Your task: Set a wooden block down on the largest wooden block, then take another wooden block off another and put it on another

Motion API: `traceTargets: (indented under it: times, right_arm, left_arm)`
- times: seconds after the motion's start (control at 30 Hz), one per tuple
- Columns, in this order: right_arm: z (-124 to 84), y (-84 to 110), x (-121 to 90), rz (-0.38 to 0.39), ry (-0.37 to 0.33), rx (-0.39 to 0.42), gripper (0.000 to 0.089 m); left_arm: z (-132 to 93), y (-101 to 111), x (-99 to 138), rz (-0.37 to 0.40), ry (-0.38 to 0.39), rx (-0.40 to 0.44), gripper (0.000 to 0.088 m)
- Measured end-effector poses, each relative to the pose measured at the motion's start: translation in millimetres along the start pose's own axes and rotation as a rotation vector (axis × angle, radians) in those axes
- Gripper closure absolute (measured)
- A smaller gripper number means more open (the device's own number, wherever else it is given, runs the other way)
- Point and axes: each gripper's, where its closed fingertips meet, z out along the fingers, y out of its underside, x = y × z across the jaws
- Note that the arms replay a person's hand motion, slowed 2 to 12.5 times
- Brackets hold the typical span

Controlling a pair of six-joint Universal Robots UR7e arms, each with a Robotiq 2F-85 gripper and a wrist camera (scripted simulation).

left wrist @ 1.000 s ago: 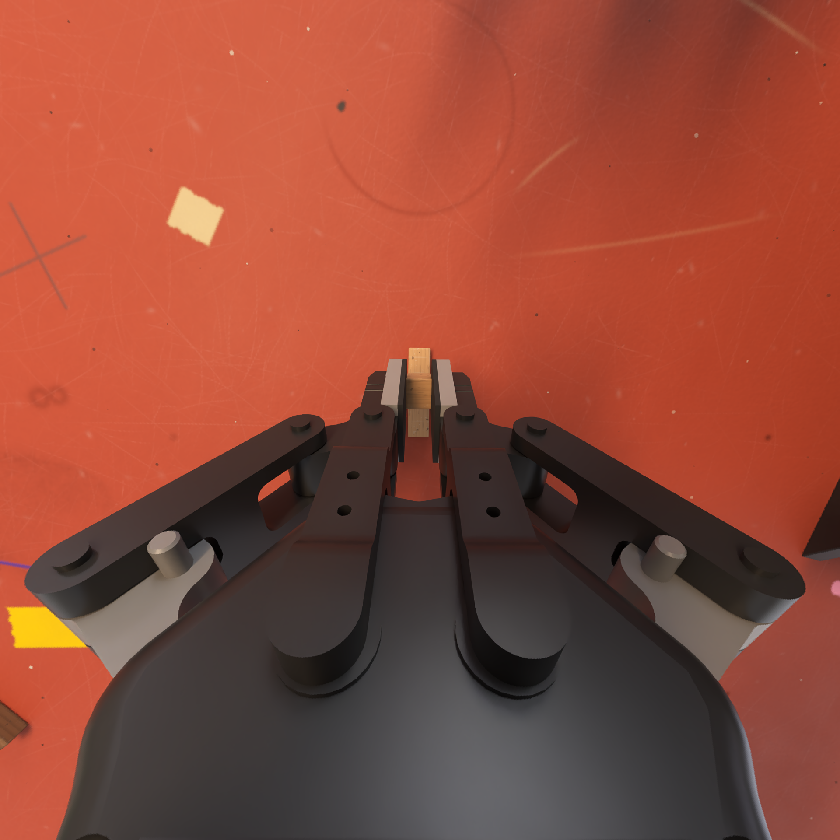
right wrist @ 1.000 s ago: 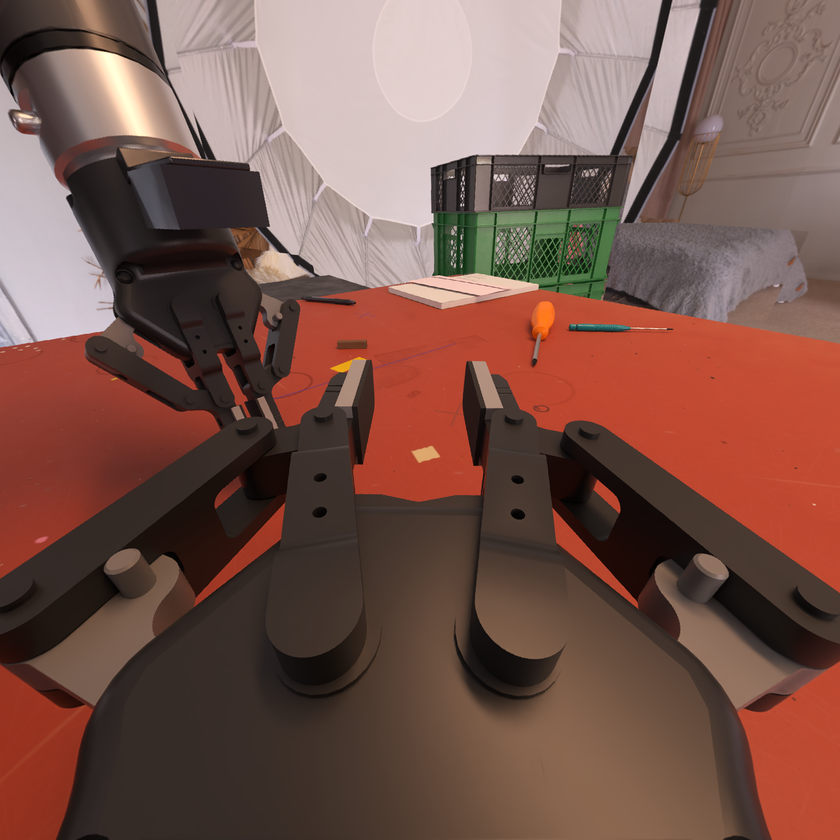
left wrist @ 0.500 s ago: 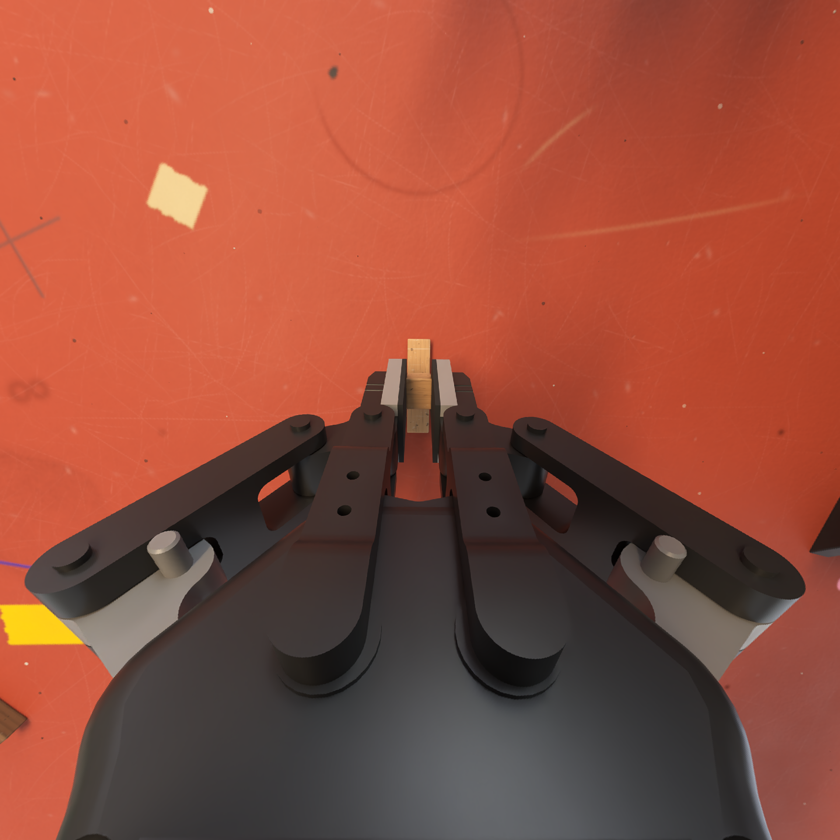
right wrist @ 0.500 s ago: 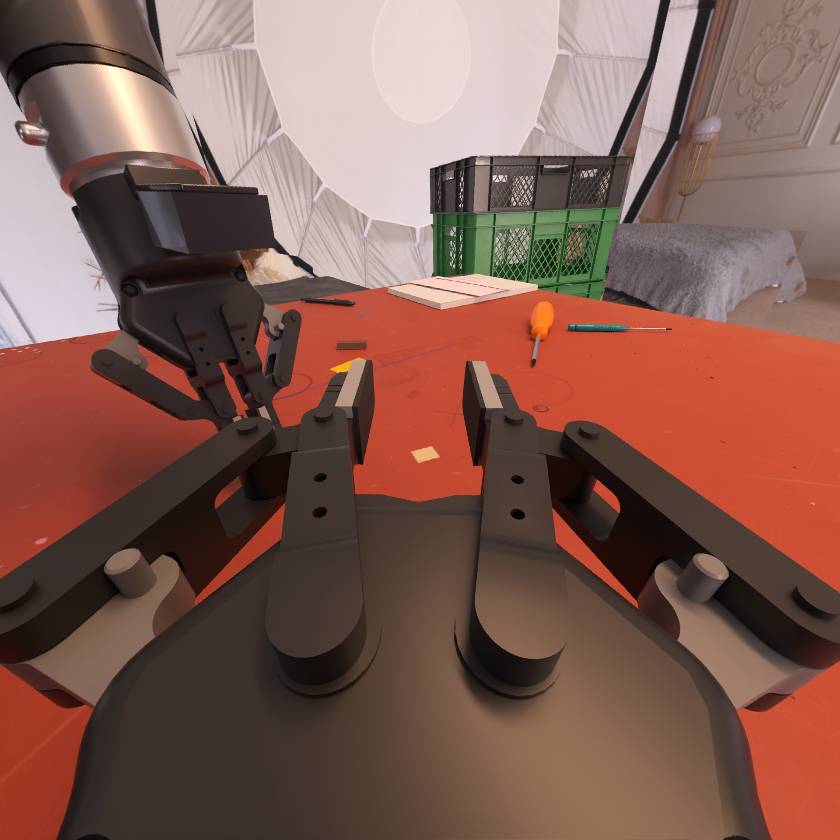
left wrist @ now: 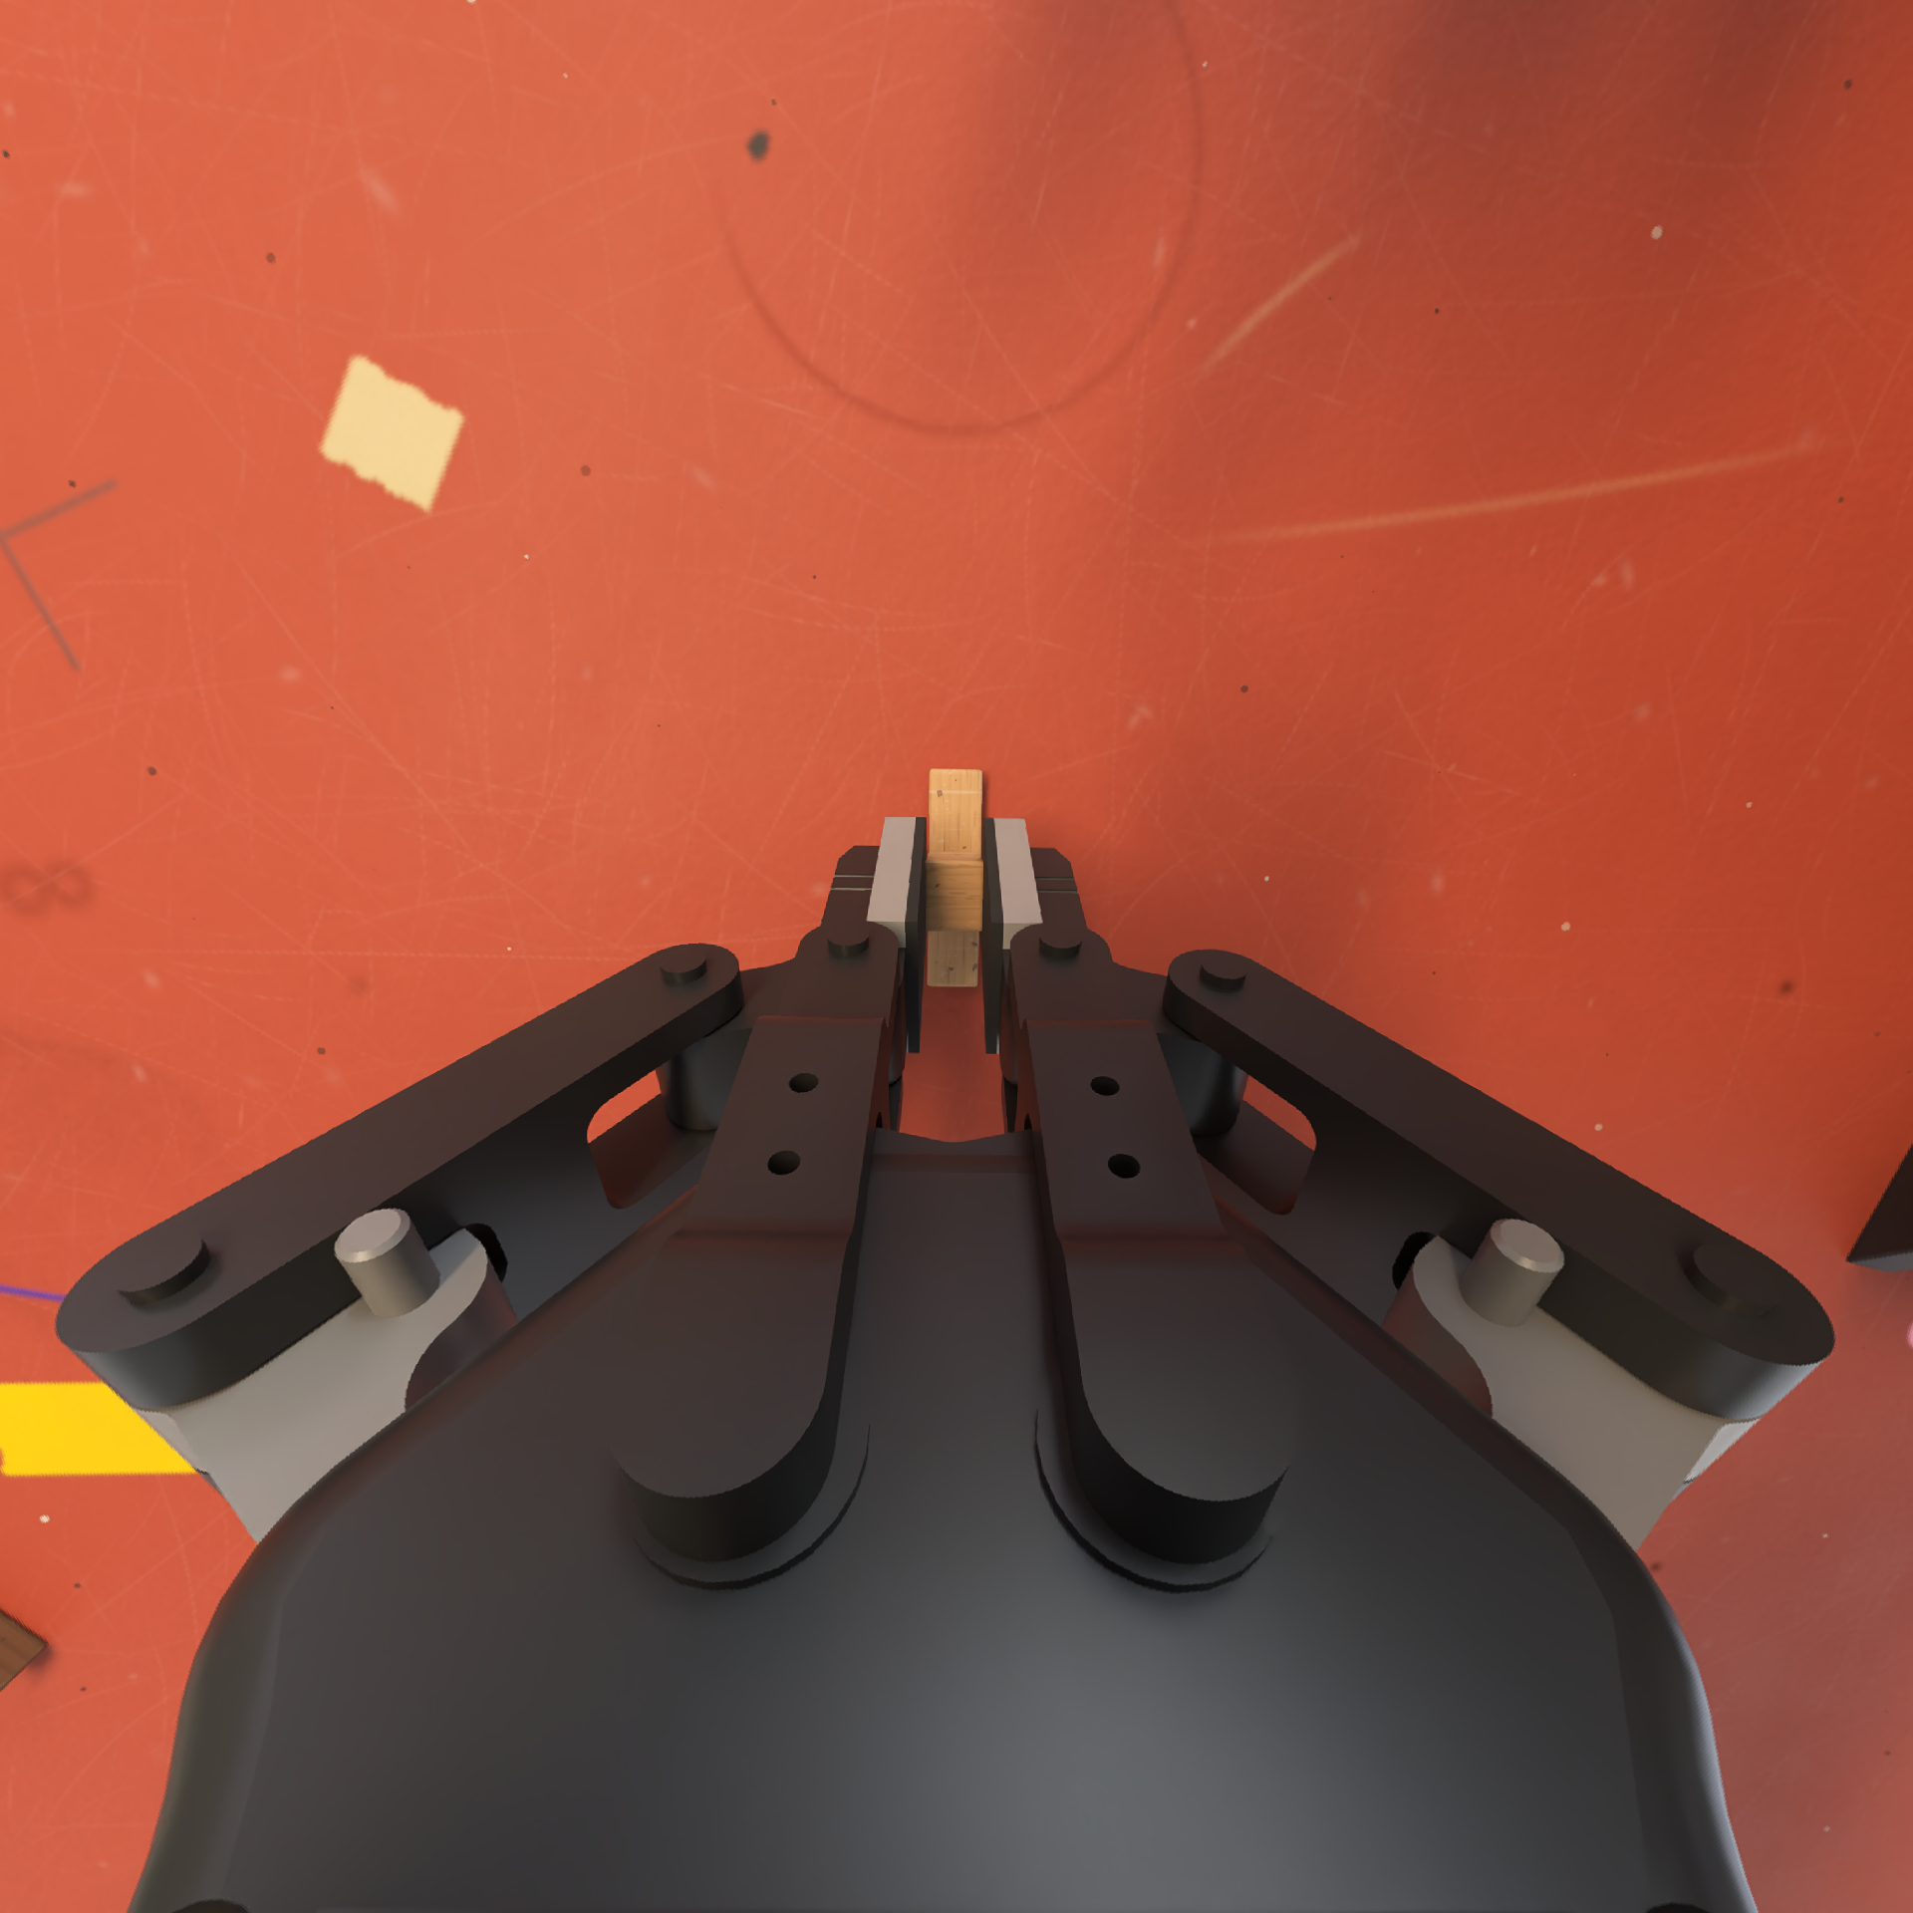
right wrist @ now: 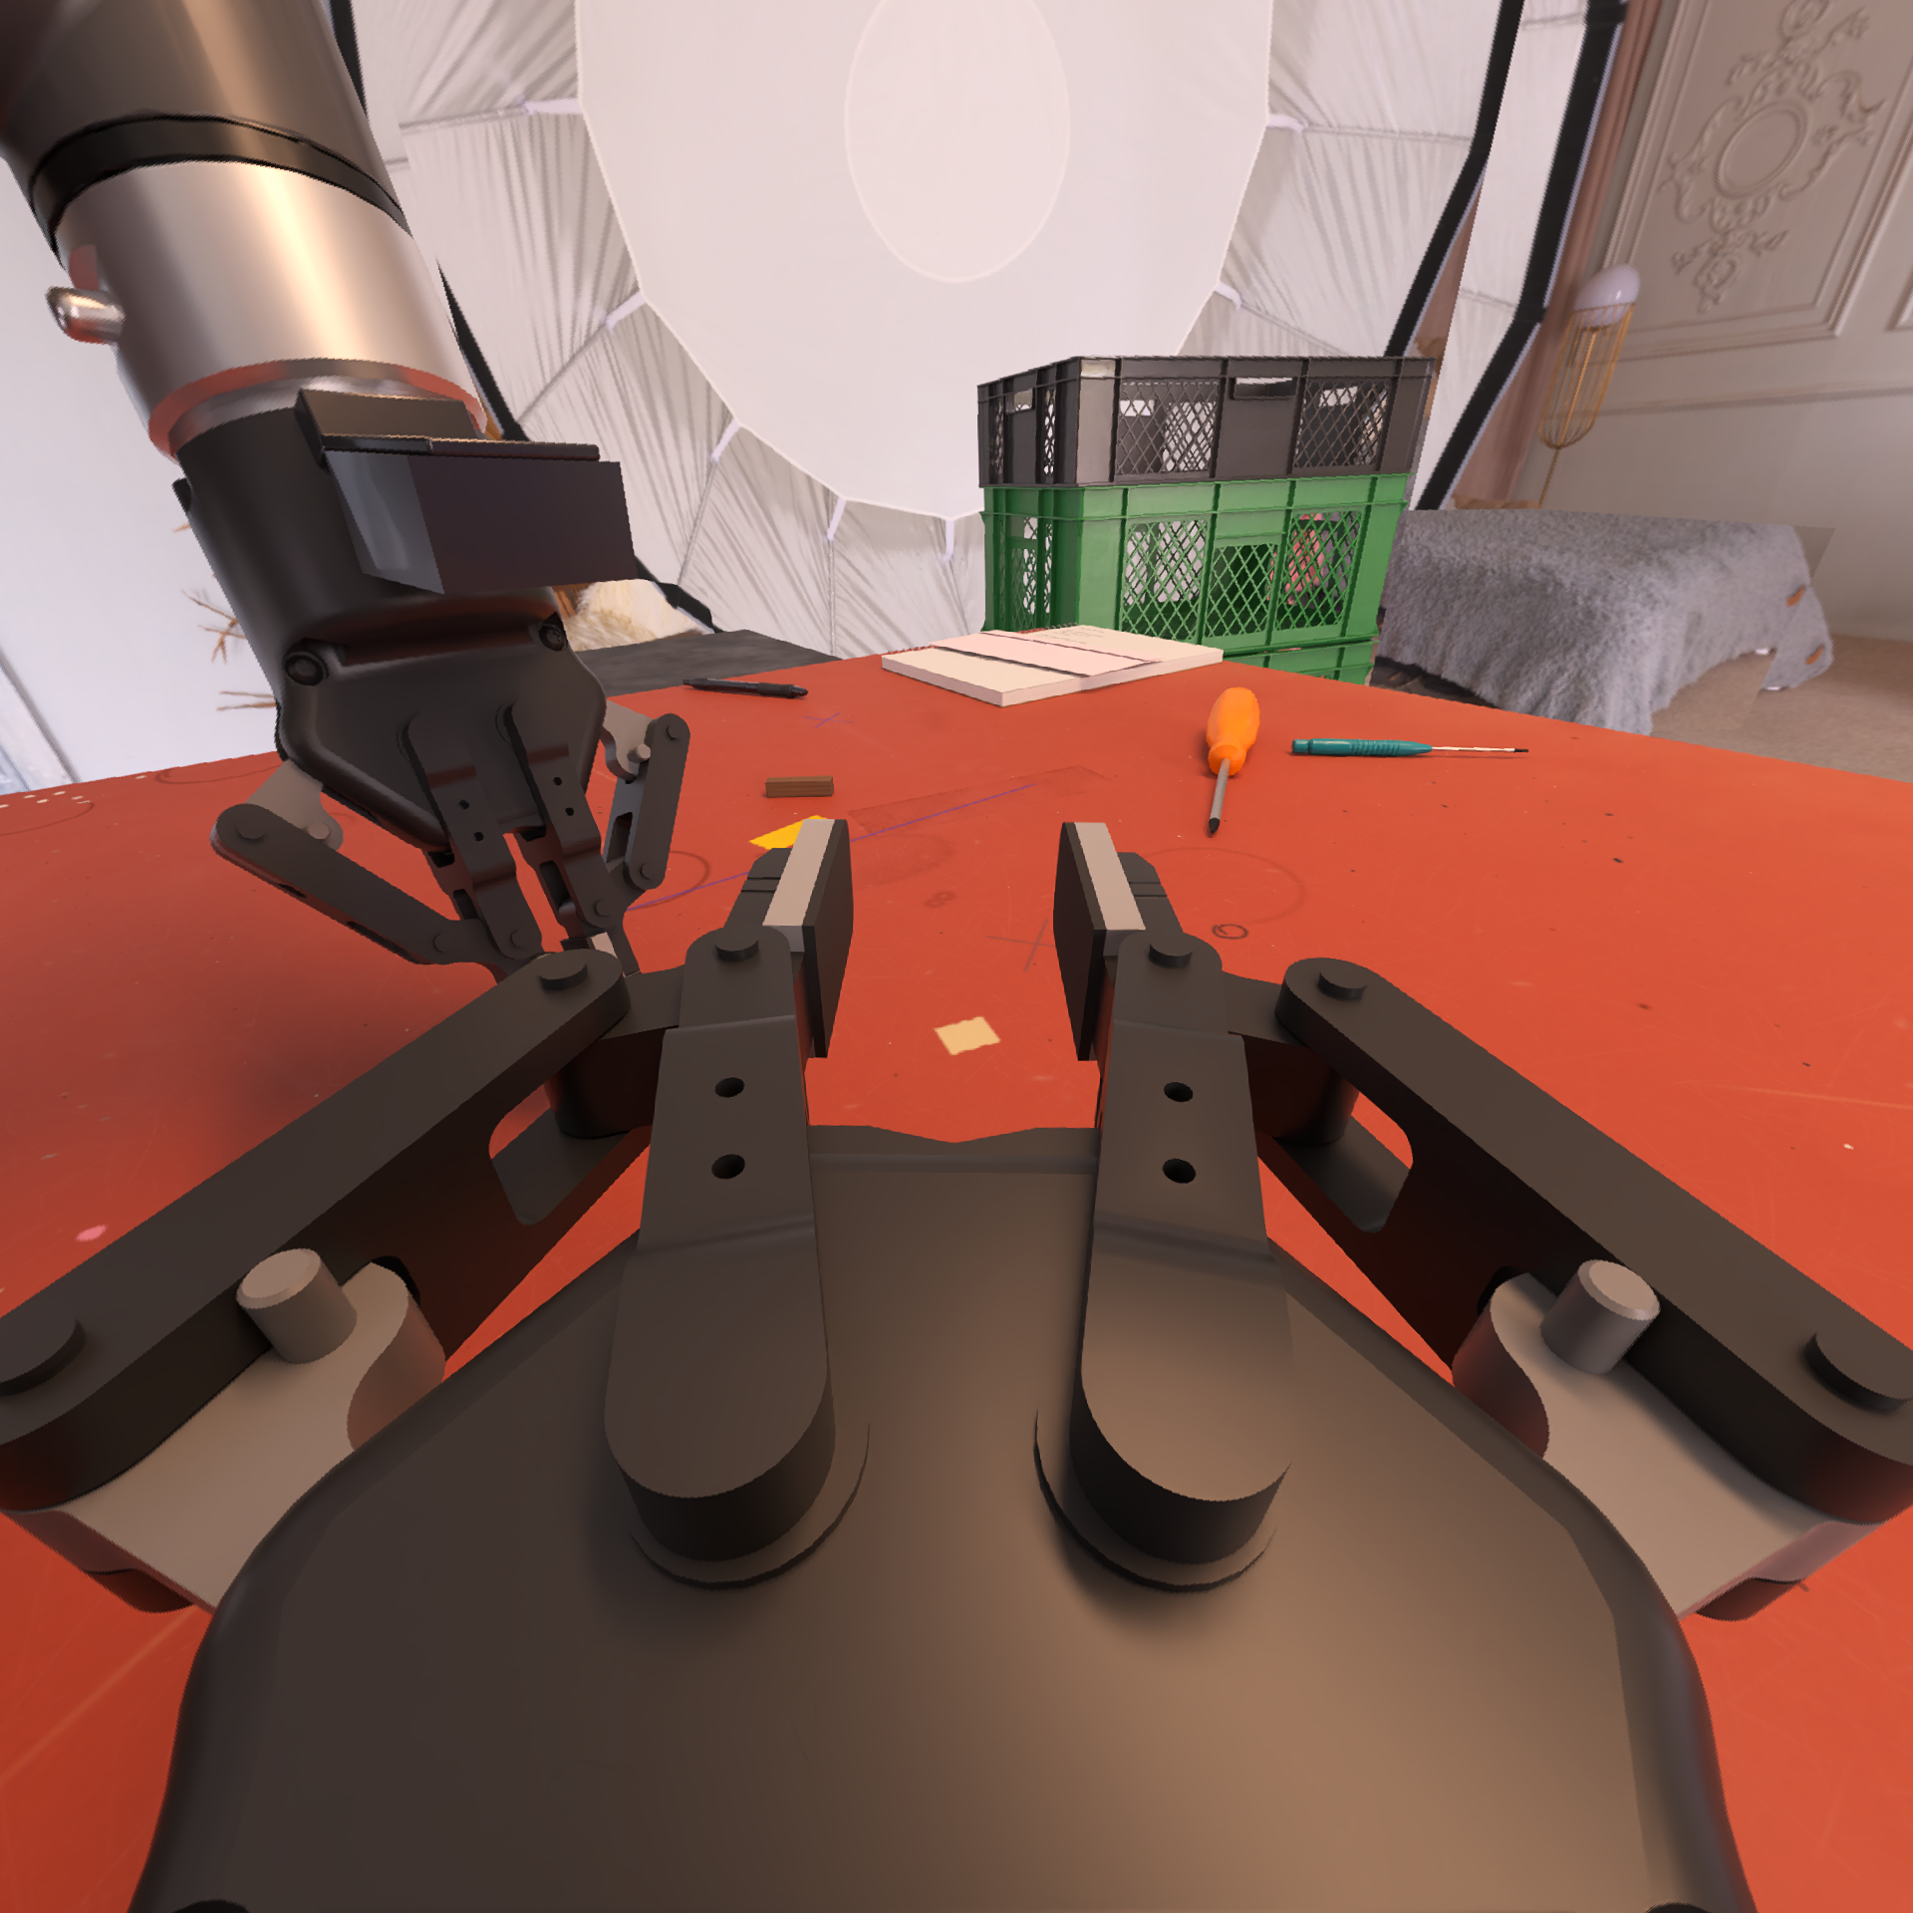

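Observation:
My left gripper (left wrist: pixel 953 880) is shut on a small light wooden block (left wrist: pixel 953 828), held above the red table (left wrist: pixel 1346 725); a longer block beneath it sticks out past the fingertips. In the right wrist view the left gripper (right wrist: pixel 580 937) hangs at the left over the table, its tips hidden behind my right gripper's linkage. My right gripper (right wrist: pixel 952 880) is open and empty, low over the table. A small dark brown wooden block (right wrist: pixel 798 787) lies flat farther back; its corner also shows in the left wrist view (left wrist: pixel 16 1646). The largest block is right under the held block.
An orange screwdriver (right wrist: pixel 1230 740), a teal screwdriver (right wrist: pixel 1387 746), a black pen (right wrist: pixel 745 686) and a flat white board (right wrist: pixel 1046 663) lie at the table's far side. Green and black crates (right wrist: pixel 1190 518) stand behind. Yellow tape (left wrist: pixel 72 1429) and a beige patch (left wrist: pixel 391 433) mark the table.
My left gripper has moved with the block in it, sinking a little in the right wrist view; the table marks drift in its own view. My right gripper has stayed still and open.

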Motion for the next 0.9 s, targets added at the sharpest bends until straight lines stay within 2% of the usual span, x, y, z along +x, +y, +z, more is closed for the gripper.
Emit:
traceTargets:
  times: [0.6,0.9]
  right_arm:
    - [0.0,0.1,0.2,0.001,0.001,0.0,0.0535]
    - [-0.1,-0.1,0.3,0.002,0.001,0.001,0.0536]
  left_arm:
    - [-4.9,1.5,-2.3,-0.014,-0.018,0.0,0.0707]
    - [-15.2,-0.5,-2.8,-0.013,-0.026,0.037,0.0669]
